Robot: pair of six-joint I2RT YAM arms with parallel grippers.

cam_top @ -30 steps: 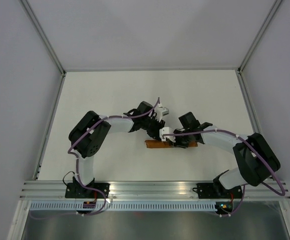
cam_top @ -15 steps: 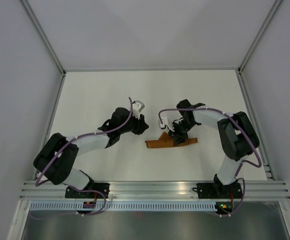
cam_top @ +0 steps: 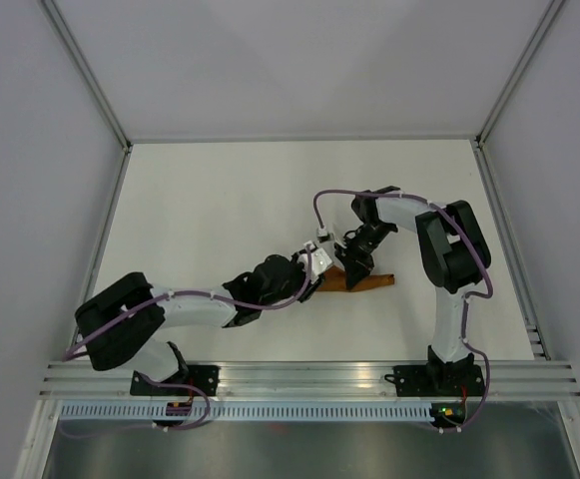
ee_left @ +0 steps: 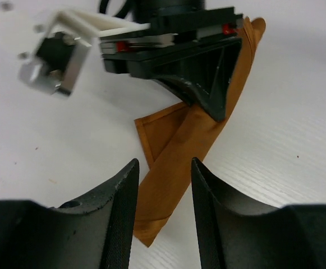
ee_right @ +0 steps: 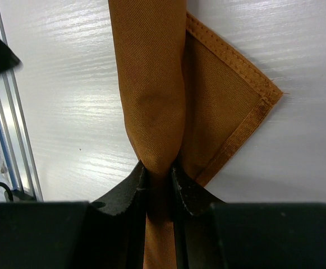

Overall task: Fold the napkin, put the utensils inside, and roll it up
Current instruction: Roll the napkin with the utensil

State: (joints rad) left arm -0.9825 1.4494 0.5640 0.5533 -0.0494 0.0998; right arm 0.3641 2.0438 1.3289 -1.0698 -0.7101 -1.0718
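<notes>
White desk (cam_top: 200, 200) carries the rolled napkin (cam_top: 377, 281) just toward 4 o'clock of its middle; no utensils show. The right hand (ee_right: 158, 174) is clenched on the roll, and the left hand (ee_left: 164, 165) stands released at its 9 o'clock end. The loose corner (ee_right: 247, 101) probably wants tucking under a tight roll. Bare desk lies open toward 12 o'clock; the rail (cam_top: 309, 374) at 6 is nearer.
</notes>
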